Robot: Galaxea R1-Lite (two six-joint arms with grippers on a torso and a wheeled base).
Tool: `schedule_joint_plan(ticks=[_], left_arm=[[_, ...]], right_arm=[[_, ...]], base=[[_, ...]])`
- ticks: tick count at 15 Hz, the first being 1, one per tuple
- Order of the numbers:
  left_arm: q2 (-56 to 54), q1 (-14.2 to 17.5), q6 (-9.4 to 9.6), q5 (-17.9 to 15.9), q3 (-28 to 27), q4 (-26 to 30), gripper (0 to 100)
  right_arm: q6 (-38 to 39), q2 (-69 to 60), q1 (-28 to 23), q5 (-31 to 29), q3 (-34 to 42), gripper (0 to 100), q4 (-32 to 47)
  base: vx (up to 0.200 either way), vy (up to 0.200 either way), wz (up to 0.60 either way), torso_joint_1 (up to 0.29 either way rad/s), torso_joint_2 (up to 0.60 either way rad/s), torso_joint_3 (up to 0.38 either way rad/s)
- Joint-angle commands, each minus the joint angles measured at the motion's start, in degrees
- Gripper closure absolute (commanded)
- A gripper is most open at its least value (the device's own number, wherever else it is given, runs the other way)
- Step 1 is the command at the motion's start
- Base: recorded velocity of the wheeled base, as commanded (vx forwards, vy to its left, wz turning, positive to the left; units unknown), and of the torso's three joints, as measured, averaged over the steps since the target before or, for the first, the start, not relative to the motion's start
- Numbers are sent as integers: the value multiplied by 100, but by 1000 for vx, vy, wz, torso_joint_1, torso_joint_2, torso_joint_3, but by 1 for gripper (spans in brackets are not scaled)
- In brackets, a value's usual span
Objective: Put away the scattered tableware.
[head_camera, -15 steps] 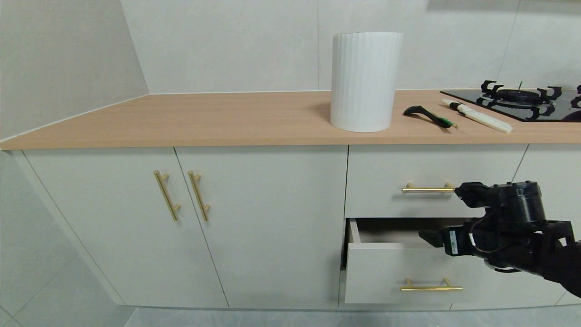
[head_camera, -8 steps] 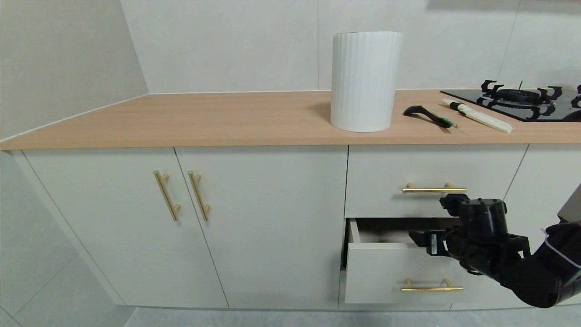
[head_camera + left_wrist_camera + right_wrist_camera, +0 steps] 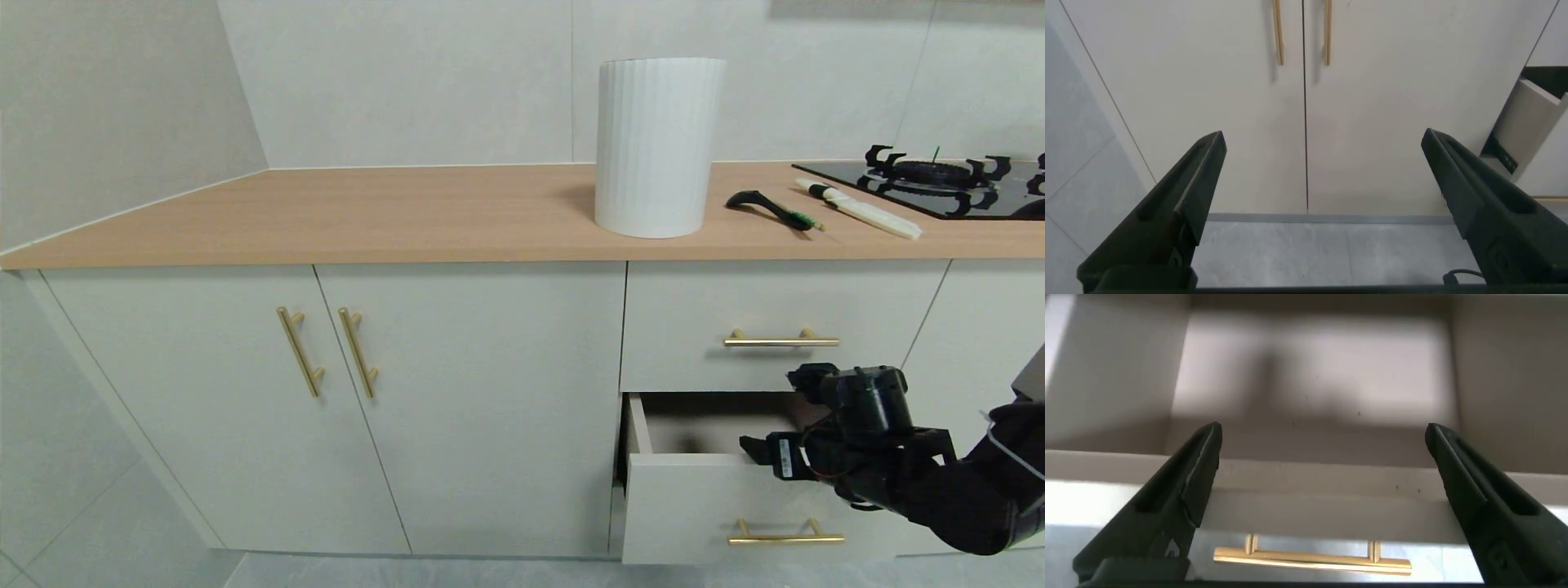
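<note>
On the wooden counter lie a black-handled utensil (image 3: 771,208) and a white knife (image 3: 857,208), beside a tall white ribbed container (image 3: 657,147). Below them the lower drawer (image 3: 702,498) stands partly pulled out, its inside bare. My right gripper (image 3: 780,412) is open at the drawer's mouth, its lower finger just behind the front panel's top edge. In the right wrist view the right gripper (image 3: 1323,433) spans the drawer front (image 3: 1306,478) above the gold handle (image 3: 1310,557). My left gripper (image 3: 1323,139) is open, low before the cabinet doors (image 3: 1306,98), holding nothing.
A black gas hob (image 3: 939,184) sits at the counter's right end. The upper drawer (image 3: 780,327) is closed. Double doors with gold handles (image 3: 326,351) fill the cabinet's left part. The counter left of the container is bare wood. Grey floor tiles lie below.
The right gripper moved left and down to the drawer's mouth. The lower drawer has slid farther out, and its handle sits lower in the head view.
</note>
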Motion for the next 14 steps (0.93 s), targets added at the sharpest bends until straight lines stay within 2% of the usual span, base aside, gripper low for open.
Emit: schedule_joint_plan(ticks=[1, 6, 12, 14], left_arm=[[0, 0, 7, 2, 0, 0, 0], [9, 0, -1, 2, 0, 0, 0], [9, 0, -1, 2, 0, 0, 0], [9, 0, -1, 2, 0, 0, 0]], right_arm=[[2, -231, 2, 26, -24, 0, 224], [-402, -1031, 11, 412, -51, 0, 1551], [-772, -1382, 29, 606, -33, 0, 2263], [-842, -1549, 178, 597, -51, 0, 2720]], base=[[0, 0, 0, 0, 0, 0], [0, 0, 0, 0, 0, 0], [0, 0, 0, 0, 0, 0], [0, 0, 0, 0, 0, 0]])
